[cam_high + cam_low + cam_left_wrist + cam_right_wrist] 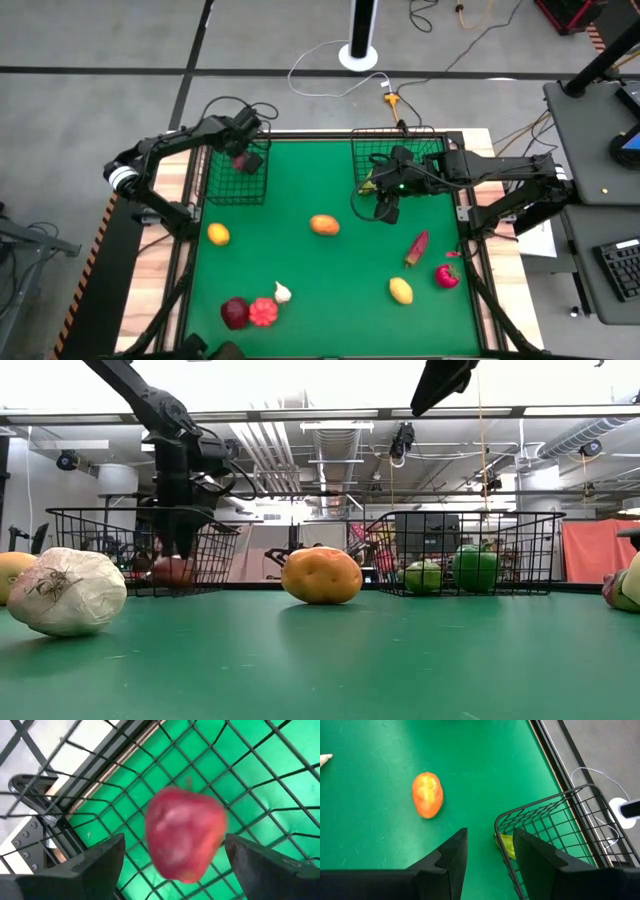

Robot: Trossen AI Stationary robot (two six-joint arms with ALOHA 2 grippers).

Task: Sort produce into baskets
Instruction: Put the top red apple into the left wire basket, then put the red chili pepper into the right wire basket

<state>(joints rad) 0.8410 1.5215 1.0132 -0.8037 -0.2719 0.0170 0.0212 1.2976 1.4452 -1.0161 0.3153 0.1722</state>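
My left gripper is open above the left wire basket. A red apple shows blurred between and beyond its spread fingers, apart from both, over the basket's mesh floor. It also shows in the low view, low inside that basket. My right gripper is open and empty just in front of the right basket, above the green mat. An orange piece lies on the mat left of it and shows in the right wrist view. The right basket holds green pieces.
Loose on the mat are a yellow piece, a white one, a red one, a dark maroon one, another yellow one, a red pepper and a long red piece.
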